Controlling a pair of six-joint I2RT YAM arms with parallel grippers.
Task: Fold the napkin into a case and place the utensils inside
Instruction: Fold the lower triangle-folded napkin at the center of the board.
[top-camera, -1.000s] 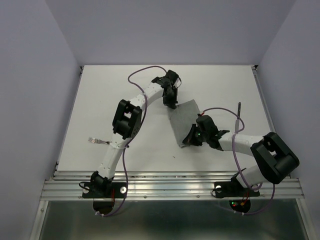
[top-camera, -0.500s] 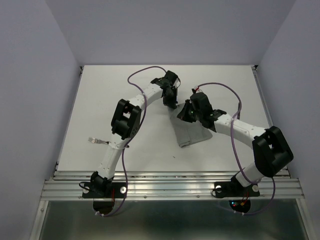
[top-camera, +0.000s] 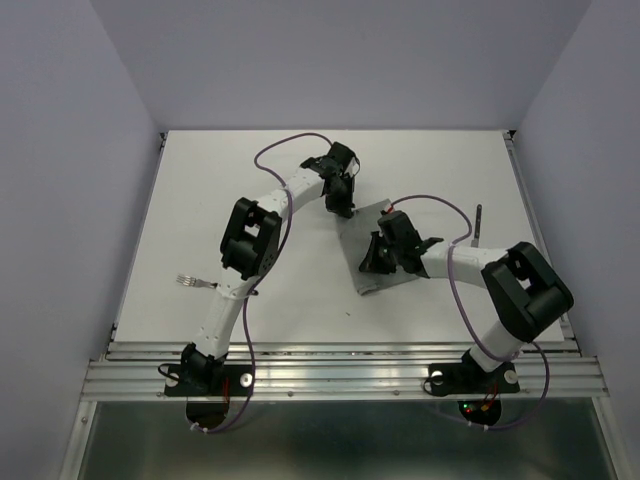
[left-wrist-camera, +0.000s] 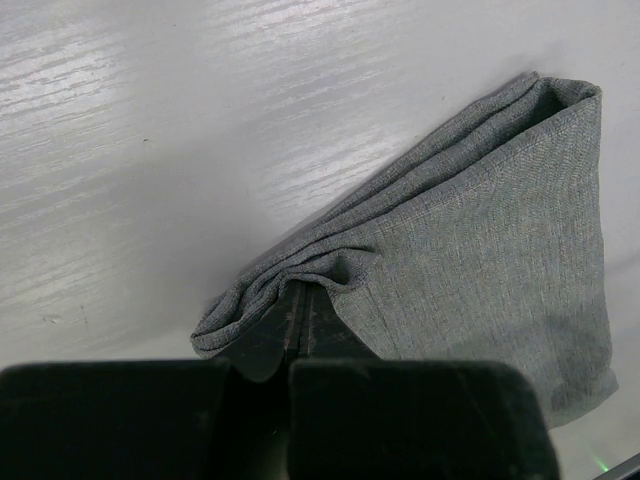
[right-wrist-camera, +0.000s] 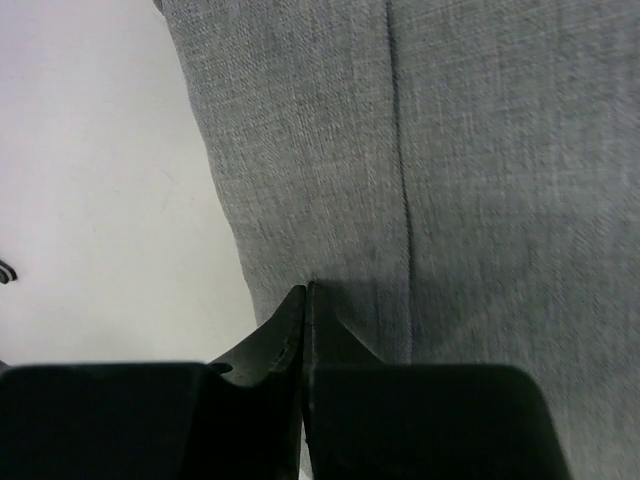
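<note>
Grey cloth, the napkin (top-camera: 365, 279) lies folded into a narrow band a little right of the middle of the surface (top-camera: 450, 170), its long axis running from the far side toward the near edge and leaning slightly right. The left gripper (top-camera: 343, 208) is at the band's far end. In the wrist view the left gripper (left-wrist-camera: 300, 300) is clenched on a bunched corner of the napkin (left-wrist-camera: 480, 250), with the folded layers fanning away from the tips.

The right gripper (top-camera: 372, 264) lies across the band's middle, coming in from the right. Its wrist view shows the right gripper (right-wrist-camera: 305, 292) closed, with its tips against flat cloth just inside the napkin's (right-wrist-camera: 450, 150) left edge. Whether a layer is pinched there cannot be told.

The cloth is not yet a finished case, and both utensils lie outside it. The fork (top-camera: 197, 283) is well apart toward the left edge, beside the left arm's forearm. The dark-handled piece (top-camera: 478, 222) is toward the right edge, past the right arm. Each piece is therefore nearer its own side's arm, and the pouch's open end will probably decide the direction of insertion.
</note>
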